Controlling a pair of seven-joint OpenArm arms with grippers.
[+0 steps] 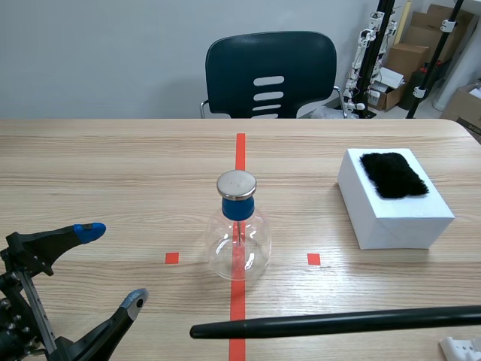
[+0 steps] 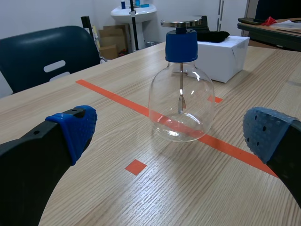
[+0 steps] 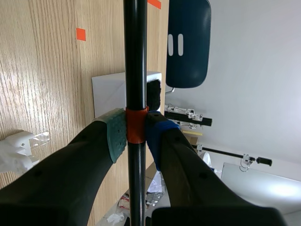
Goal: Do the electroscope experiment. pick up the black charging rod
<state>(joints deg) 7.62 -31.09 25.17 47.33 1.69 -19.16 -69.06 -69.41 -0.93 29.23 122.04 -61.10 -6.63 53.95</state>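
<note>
Near one flask (image 1: 239,233), left end effector (image 1: 113,265) gapes apart; right end effector (image 3: 136,134) clamps one black rod (image 1: 331,323).

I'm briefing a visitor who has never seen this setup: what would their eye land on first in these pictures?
Most striking is the long black charging rod, stretching across the near side of the table, clamped in the right gripper at an orange band. Next comes the glass electroscope flask with blue collar and metal disc, standing on the red tape line at mid-table. A white box topped with black fur sits to its right.
</note>
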